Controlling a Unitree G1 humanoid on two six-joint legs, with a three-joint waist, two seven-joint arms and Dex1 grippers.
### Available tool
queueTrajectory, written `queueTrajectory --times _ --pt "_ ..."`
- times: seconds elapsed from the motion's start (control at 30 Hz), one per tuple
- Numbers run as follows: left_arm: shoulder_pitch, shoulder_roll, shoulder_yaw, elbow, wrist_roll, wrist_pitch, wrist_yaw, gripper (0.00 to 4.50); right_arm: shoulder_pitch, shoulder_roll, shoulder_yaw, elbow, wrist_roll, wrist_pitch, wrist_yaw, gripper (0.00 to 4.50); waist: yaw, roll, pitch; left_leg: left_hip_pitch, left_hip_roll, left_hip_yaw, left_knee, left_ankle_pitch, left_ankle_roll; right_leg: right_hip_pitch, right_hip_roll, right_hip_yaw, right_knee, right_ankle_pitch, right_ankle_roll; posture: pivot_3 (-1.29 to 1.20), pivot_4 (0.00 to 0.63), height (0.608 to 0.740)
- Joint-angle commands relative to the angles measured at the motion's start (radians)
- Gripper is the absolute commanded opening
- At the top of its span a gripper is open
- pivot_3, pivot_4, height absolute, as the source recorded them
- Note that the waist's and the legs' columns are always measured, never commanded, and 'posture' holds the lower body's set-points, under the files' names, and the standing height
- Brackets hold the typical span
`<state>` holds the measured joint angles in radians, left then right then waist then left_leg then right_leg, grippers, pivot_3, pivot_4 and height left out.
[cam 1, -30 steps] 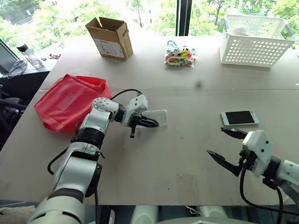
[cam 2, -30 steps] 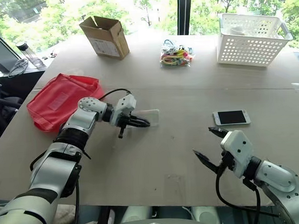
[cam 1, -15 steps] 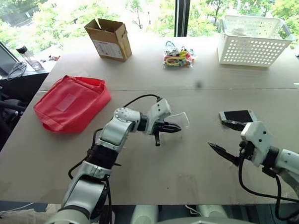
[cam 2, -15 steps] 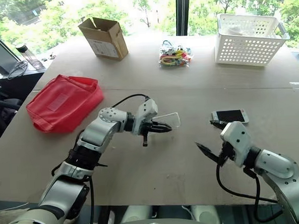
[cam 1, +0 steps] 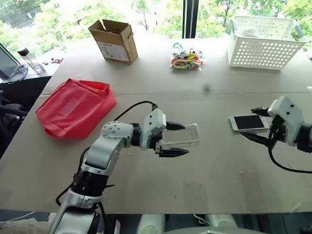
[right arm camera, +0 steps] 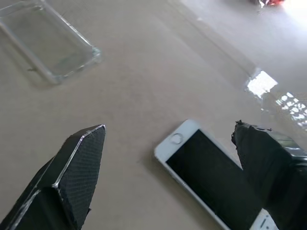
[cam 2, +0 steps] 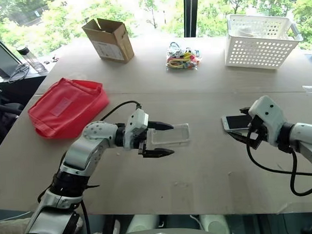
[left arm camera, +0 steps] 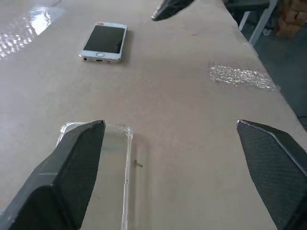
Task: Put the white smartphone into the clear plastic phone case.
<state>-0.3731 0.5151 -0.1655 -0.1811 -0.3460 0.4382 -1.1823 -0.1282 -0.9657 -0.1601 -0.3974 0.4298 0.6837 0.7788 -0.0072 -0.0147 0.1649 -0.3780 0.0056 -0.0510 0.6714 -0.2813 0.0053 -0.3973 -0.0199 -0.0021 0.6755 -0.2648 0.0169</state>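
Left eye view, left claw [cam 1: 173, 139] spread wide astride clear plastic phone case [cam 1: 180, 134], right claw [cam 1: 256, 125] released over white smartphone [cam 1: 248, 123]

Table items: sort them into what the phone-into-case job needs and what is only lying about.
Needed:
white smartphone
clear plastic phone case
left gripper, open around the case
right gripper, open by the phone

Lying about:
red pouch
cardboard box
white basket
bundle of colourful bands

Beige table [cam 1: 144, 81] under large window [cam 1: 156, 8]; green trees outside, bright daylight.
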Motion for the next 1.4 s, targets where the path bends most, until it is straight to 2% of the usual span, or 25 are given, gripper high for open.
queueTrajectory --times 0.03,0.1,0.23,0.4,0.5,0.77,0.97,1.1,1.23,1.3,1.4 --pt "0.028 -0.018 0.051 -0.087 -0.021 0.027 0.117 4.37 -0.095 -0.001 0.064 0.109 -0.066 0.048 -0.031 4.5 0.004 0.0 0.0 0.0 0.0 0.0 0.0 0.0 0.0 0.0 0.0 0.0 0.0 0.0 0.0 0.0 0.15 0.74" --pt "0.051 -0.027 0.066 -0.111 -0.013 0.029 0.176 4.37 -0.142 0.001 0.091 0.174 -0.103 0.066 -0.052 4.5 0.001 0.0 0.0 -0.001 0.0 0.001 0.0 0.0 0.0 0.0 -0.001 0.0 -0.001 0.0 0.0 0.0 0.15 0.74" --pt "0.111 -0.025 0.095 -0.151 -0.021 0.034 0.243 4.37 -0.139 -0.088 0.124 0.247 -0.173 0.006 0.017 4.5 0.006 0.001 0.0 -0.002 0.0 0.001 -0.001 0.0 0.0 -0.001 -0.006 0.0 -0.002 0.0 0.0 0.0 0.15 0.74" --pt "0.137 -0.021 0.1 -0.162 -0.032 0.03 0.271 4.37 -0.263 -0.033 0.152 0.384 -0.251 -0.013 -0.066 4.5 -0.002 0.001 0.0 -0.001 0.0 0.003 -0.001 0.0 0.0 -0.001 -0.007 0.0 -0.003 0.0 0.0 0.0 0.15 0.74" --pt "0.128 -0.024 0.092 -0.163 -0.039 0.028 0.273 4.37 -0.353 -0.025 0.249 0.49 -0.376 -0.153 -0.068 4.5 -0.007 0.001 0.001 0.0 0.0 0.004 -0.001 0.0 0.0 -0.001 -0.007 0.001 -0.002 0.0 0.0 0.0 0.15 0.74" --pt "0.119 -0.007 0.097 -0.183 -0.1 0.011 0.21 4.37 -0.597 0.045 0.403 0.885 -0.538 -0.447 0.047 4.5 -0.006 0.001 0.001 -0.002 0.0 0.005 -0.001 0.0 0.0 -0.003 -0.007 0.002 -0.002 0.0 0.0 0.0 0.15 0.74" --pt "0.14 0.023 0.136 -0.226 -0.174 0.014 0.176 4.37 -0.679 0.045 0.462 1.09 -0.609 -0.619 0.184 4.5 -0.004 0.001 0.001 -0.004 0.0 0.011 -0.002 0.0 0.0 -0.005 -0.01 0.002 -0.004 0.0 0.0 0.0 0.15 0.74" --pt "0.152 0.038 0.14 -0.228 -0.184 0.01 0.175 4.37 -0.618 -0.008 0.471 1.053 -0.587 -0.72 0.376 4.5 0.001 0.001 0.001 -0.003 0.001 0.012 -0.002 -0.001 0.002 -0.005 -0.011 0.002 -0.004 0.0 0.001 0.0 0.15 0.74" --pt "0.16 0.042 0.143 -0.234 -0.193 0.013 0.185 4.37 -0.496 -0.058 0.424 0.866 -0.463 -0.664 0.572 4.5 0.004 0.001 0.0 -0.003 0.001 0.012 -0.002 -0.001 0.002 -0.005 -0.011 0.001 -0.004 0.0 0.001 0.0 0.15 0.74" --pt "0.162 0.042 0.142 -0.237 -0.197 0.015 0.187 4.37 -0.434 -0.075 0.393 0.764 -0.413 -0.613 0.612 4.5 0.002 0.001 0.001 -0.003 0.001 0.012 -0.002 -0.001 0.002 -0.005 -0.011 0.001 -0.004 0.0 0.001 0.0 0.15 0.74" --pt "0.156 0.04 0.139 -0.234 -0.201 0.021 0.19 4.37 -0.318 -0.054 0.334 0.568 -0.341 -0.521 0.579 4.5 -0.002 0.001 0.001 -0.002 0.002 0.012 -0.002 -0.001 0.002 -0.004 -0.011 0.001 -0.002 0.0 0.001 0.0 0.15 0.74"
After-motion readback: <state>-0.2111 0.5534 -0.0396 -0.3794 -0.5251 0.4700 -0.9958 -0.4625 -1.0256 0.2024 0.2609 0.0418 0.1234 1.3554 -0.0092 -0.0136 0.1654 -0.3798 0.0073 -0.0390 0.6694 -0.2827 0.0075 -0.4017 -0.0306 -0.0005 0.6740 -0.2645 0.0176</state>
